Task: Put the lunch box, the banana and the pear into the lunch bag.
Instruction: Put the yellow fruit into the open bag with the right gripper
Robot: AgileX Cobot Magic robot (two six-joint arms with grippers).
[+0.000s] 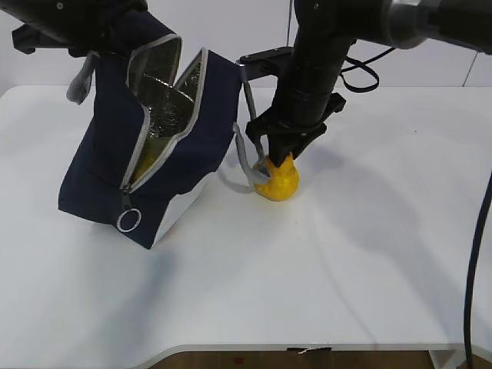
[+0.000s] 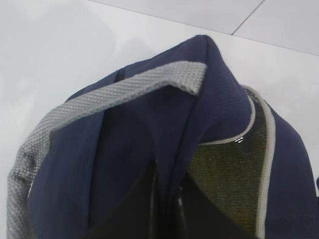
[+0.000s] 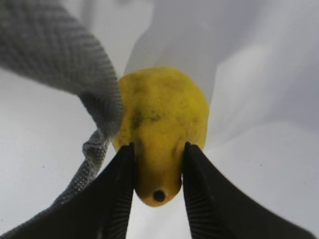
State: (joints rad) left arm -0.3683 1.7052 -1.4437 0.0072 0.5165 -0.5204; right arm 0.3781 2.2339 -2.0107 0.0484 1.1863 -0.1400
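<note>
The right gripper (image 3: 158, 172) squeezes the narrow top of the pear (image 3: 162, 124), which sits on the white table (image 1: 346, 254). A grey strap (image 3: 75, 64) lies at its 9 o'clock. The left gripper pinches the navy lunch bag (image 1: 115, 184), holding it open. No writing shows.

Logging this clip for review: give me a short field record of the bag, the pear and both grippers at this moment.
lunch bag: unzipped, foil lining showing, something yellow inside
pear: on the table, right of the bag
right gripper: closed on the pear's narrow top
left gripper: pinching the bag's top edge
grey strap: lies against the pear
lunch box: not seen
</note>
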